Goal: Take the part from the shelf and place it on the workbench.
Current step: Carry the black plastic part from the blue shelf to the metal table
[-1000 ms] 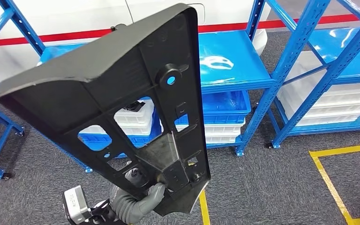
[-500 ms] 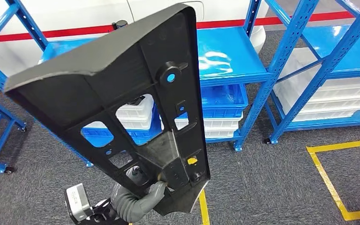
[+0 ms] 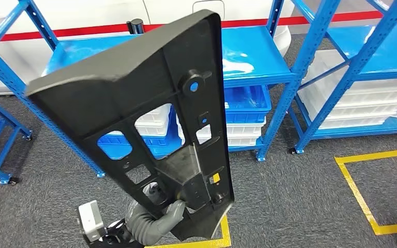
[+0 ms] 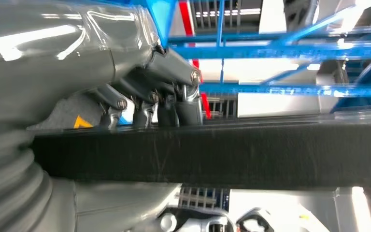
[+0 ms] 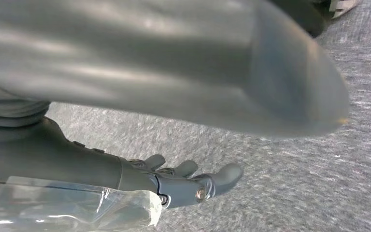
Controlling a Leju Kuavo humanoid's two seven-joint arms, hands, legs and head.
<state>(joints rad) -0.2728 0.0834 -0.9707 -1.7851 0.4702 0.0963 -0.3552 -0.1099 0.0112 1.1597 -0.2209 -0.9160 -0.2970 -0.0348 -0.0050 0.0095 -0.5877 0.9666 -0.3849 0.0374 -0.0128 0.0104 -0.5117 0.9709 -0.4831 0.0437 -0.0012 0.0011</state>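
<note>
A large flat black plastic part (image 3: 150, 98) with ribs and cut-out holes stands tilted in front of me in the head view. My left hand (image 3: 157, 222) grips its lower end from below, the grey thumb wrapped over the edge. In the left wrist view the part's edge (image 4: 251, 150) runs as a dark band, with the fingers (image 4: 169, 104) curled over it. My right hand (image 5: 183, 181) hangs over the grey carpet with its fingers apart and nothing in them.
Blue metal shelves (image 3: 258, 57) stand ahead, with white and blue bins (image 3: 243, 132) on the lower level and white crates (image 3: 356, 103) on the right rack. Yellow tape (image 3: 362, 201) marks a square on the grey carpet at the right.
The whole view has shifted, so the camera has moved; the shelves sit slightly higher and further left. The part stays in my left hand, and yellow tape now shows below it.
</note>
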